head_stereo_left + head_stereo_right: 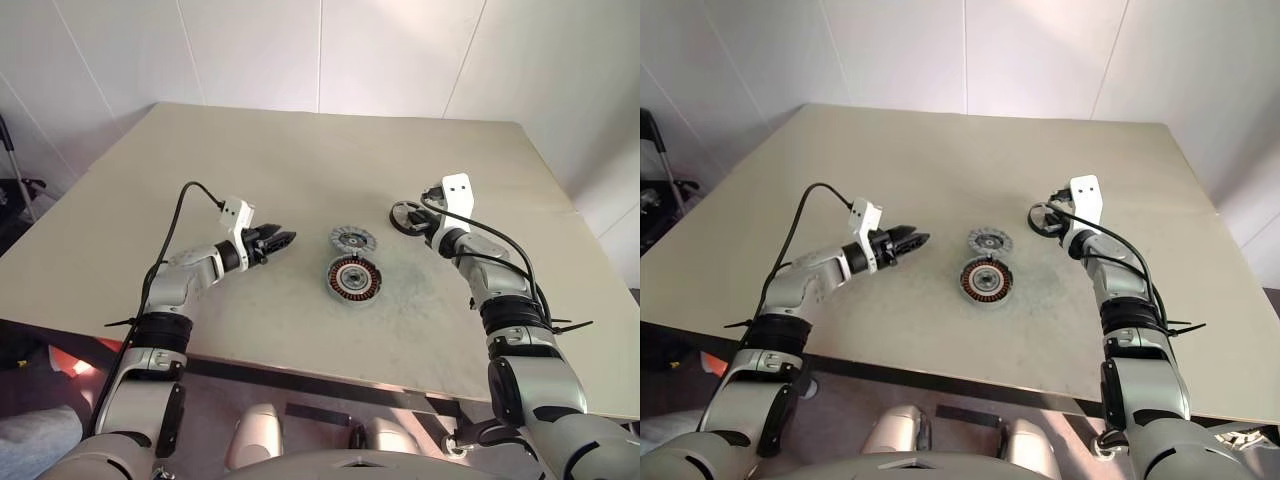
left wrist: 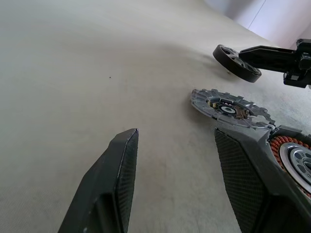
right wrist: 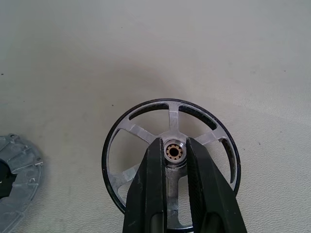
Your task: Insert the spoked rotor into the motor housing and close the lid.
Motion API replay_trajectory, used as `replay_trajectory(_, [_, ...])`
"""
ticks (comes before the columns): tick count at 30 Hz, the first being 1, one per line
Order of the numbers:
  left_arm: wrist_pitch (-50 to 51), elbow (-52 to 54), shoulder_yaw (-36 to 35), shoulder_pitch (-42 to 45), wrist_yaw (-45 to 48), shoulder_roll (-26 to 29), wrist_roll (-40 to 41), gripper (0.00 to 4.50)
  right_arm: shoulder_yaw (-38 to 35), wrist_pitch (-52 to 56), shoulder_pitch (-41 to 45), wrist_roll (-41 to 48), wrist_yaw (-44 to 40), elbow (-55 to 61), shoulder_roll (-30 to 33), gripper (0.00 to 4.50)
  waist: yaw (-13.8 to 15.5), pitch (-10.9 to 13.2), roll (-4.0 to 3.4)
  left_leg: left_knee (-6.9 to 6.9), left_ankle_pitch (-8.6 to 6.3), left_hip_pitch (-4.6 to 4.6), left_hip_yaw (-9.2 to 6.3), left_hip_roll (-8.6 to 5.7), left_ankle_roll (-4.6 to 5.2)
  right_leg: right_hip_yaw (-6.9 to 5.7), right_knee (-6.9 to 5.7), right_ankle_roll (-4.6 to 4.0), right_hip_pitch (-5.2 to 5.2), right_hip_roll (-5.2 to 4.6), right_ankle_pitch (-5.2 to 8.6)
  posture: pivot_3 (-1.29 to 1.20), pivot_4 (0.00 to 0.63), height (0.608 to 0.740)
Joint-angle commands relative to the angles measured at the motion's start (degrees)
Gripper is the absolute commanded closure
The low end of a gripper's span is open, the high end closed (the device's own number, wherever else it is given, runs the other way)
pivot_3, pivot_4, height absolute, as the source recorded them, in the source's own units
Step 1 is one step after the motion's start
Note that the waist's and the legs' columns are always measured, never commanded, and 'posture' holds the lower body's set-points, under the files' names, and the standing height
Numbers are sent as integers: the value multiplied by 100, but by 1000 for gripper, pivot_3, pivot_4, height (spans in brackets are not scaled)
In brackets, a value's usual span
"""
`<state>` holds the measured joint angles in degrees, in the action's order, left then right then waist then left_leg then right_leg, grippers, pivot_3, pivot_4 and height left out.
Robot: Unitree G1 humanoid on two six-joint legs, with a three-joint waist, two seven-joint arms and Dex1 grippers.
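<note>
right jaws pinching one spoked rotor (image 3: pixel 170 160); one lid (image 1: pixel 352 238), one motor housing (image 1: pixel 352 279) on the table

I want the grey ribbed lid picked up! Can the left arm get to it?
Probably yes. The left gripper hangs open, pointing toward the grey ribbed lid, with bare beige table between them.

On the beige flat table (image 1: pixel 250 150), the thick round silver-rimmed motor housing with copper windings (image 1: pixel 353 279) sits mid-table. The grey ribbed round lid (image 1: pixel 352 239) lies just behind it, joined to it at the edge. The thin dark-rimmed spoked rotor (image 1: pixel 408 217) lies to the right of the lid, further back, well apart from the housing.
</note>
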<state>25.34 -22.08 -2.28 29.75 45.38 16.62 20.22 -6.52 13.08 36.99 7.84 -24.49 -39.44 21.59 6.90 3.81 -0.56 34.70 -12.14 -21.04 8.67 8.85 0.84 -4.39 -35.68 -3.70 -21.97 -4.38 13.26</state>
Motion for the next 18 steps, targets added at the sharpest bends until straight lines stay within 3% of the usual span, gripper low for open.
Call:
replay_trajectory(1, [-31, 224, -94, 30, -25, 42, 68, 1860, -38, -1, 69, -60, 97, -97, 48, 4246, 0, 0, 0, 0, 0, 0, 0, 0, 0, 0, 0, 0, 0, 0, 0, 0, 0, 740])
replay_trajectory(6, [-19, 216, -88, 31, -15, 50, 70, 1860, -101, 315, -97, 111, -64, 571, 134, 4246, 5, 0, 0, 0, 0, -1, 0, 0, 1, 0, 0, 0, -1, 0, 0, 0, 0, 740])
replay_trajectory(18, [-35, 62, 67, 101, 116, 30, -5, 1860, 6, 2526, -1988, 1531, -1264, 5596, 906, 4246, 16, 2, -1, -36, 5, -8, 1, 1, 23, -1, 30, 4, -13, 4, 2, 0, 0, 740])
